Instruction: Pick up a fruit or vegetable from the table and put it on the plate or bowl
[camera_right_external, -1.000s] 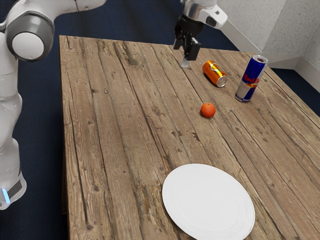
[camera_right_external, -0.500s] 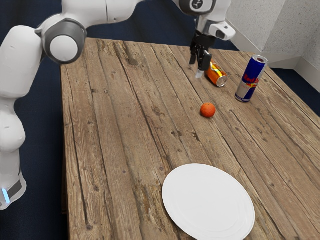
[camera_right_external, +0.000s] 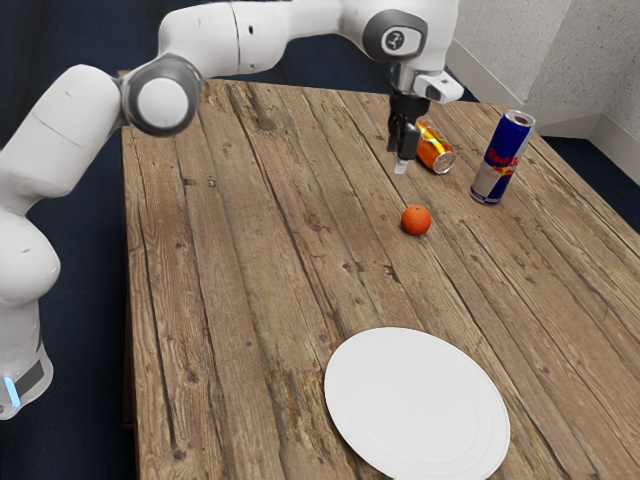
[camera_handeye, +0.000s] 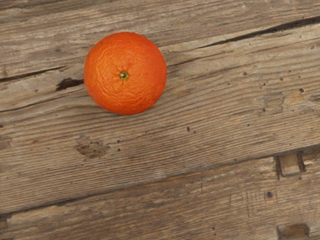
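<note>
An orange (camera_right_external: 416, 220) lies on the wooden table (camera_right_external: 250, 260), right of its middle in the exterior view. In the wrist view the orange (camera_handeye: 125, 73) sits on bare planks just under my hand, stem scar up. My gripper (camera_right_external: 401, 165) hangs above the table a short way behind the orange, pointing down, open and holding nothing. A white plate (camera_right_external: 417, 403) rests at the table's near edge, well in front of the orange.
An orange soda can (camera_right_external: 432, 148) lies on its side close beside my gripper, toward the exterior view's right. A blue and silver energy-drink can (camera_right_external: 501, 157) stands upright further right. The table's right edge runs near it.
My hand has travelled toward the exterior view's right and lower, from the table's far edge to beside the lying can, turning as it went. The orange, cans and plate stayed put.
</note>
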